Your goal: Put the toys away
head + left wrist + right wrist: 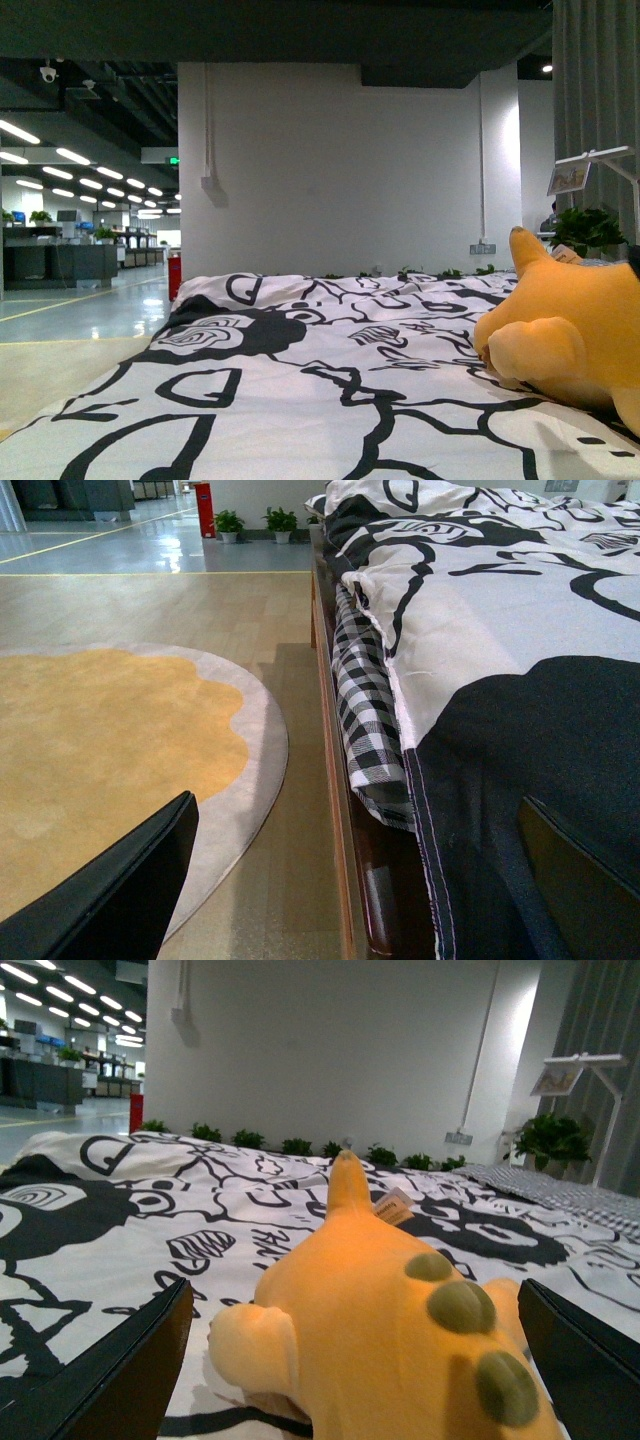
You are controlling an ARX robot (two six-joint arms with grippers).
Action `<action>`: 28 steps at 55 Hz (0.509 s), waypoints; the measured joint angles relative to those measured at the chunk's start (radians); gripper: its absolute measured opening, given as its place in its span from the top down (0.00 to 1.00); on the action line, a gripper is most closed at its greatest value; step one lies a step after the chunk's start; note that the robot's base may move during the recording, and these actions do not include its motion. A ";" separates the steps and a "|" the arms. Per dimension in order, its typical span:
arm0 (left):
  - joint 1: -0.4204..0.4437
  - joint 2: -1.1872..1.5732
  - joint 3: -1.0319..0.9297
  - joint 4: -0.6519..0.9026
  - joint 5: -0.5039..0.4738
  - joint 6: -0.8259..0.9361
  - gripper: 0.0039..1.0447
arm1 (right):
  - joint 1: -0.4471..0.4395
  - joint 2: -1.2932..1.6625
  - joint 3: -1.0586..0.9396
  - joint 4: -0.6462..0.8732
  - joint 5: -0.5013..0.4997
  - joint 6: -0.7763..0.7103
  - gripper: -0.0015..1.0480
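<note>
Covering the bed is a soft, rumpled duvet (300,400), white cloth printed with bold black cartoon outlines. At the bed's left side edge it hangs over a black-and-white checked sheet (365,710) and a glossy dark wooden frame (345,880). On the smooth floor (290,900) beside that edge lies a round rug (100,740), fuzzy yellow with a scalloped outline inside a pale grey border. The toy (570,340), a rounded orange-yellow plush with a pointed tuft, a stubby limb and olive spots along its back, lies on the duvet toward the bed's right side. The right gripper (355,1285) has its flat black fingers (110,1380) spread wide on either side of the toy; whether they touch it cannot be told. The left gripper (357,802) is likewise spread wide, holding nothing, over the bed's left edge.
</note>
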 joint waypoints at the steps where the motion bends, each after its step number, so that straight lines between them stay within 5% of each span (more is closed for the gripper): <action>1: 0.000 0.000 0.000 0.000 0.000 0.000 0.06 | 0.004 0.014 0.008 0.010 0.000 -0.007 0.06; 28: 0.000 0.000 0.000 0.000 0.000 0.000 0.06 | -0.089 0.209 0.097 0.088 -0.030 -0.090 0.06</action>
